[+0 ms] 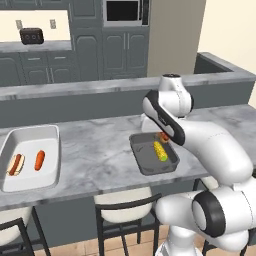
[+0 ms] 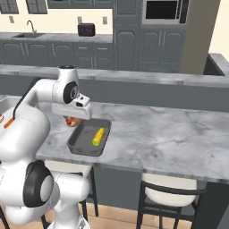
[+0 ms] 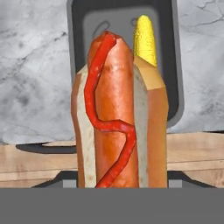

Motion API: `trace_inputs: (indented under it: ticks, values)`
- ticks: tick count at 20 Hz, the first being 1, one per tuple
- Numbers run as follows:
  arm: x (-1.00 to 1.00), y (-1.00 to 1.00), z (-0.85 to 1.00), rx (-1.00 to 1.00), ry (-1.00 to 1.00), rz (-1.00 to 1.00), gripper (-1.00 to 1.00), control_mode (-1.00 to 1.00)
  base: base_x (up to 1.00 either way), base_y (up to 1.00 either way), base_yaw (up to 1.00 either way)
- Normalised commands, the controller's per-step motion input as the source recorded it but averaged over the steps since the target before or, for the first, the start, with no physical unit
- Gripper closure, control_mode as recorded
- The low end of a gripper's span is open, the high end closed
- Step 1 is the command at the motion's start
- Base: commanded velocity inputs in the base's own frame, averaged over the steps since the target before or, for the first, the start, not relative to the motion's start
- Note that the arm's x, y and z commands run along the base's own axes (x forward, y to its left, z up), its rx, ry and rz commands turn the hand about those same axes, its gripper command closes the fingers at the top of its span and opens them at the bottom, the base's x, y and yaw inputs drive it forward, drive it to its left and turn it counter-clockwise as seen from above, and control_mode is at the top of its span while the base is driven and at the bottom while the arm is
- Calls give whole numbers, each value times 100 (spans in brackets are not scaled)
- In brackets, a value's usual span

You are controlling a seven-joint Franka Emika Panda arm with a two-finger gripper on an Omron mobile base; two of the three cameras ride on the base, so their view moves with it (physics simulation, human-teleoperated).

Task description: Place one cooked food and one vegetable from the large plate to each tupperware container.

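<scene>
My gripper is shut on a hot dog in a bun with a ketchup squiggle, and the fingertips show on both sides of the bun in the hand view. It hangs over the near-left end of the small dark grey tupperware container, which holds a yellow corn cob. Far to the left on the counter, the large white container holds another hot dog and a carrot. The large plate is out of view or hidden behind my arm.
The grey marble counter has a raised ledge behind it. Stools stand under its front edge. A toaster and a microwave sit at the far wall.
</scene>
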Motion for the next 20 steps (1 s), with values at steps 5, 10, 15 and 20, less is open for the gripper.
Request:
trace_inputs:
  ticks: [5, 10, 15, 20]
  values:
    - [58, 0, -24, 0, -16, 4, 100, -100, 0, 0, 0]
    - [42, 0, -32, -1, -10, 2, 100, -100, 0, 0, 0]
    - [31, 0, -17, 1, 12, 0, 100, -100, 0, 0, 0]
    - [12, 0, -65, -2, 3, 0, 100, -100, 0, 0, 0]
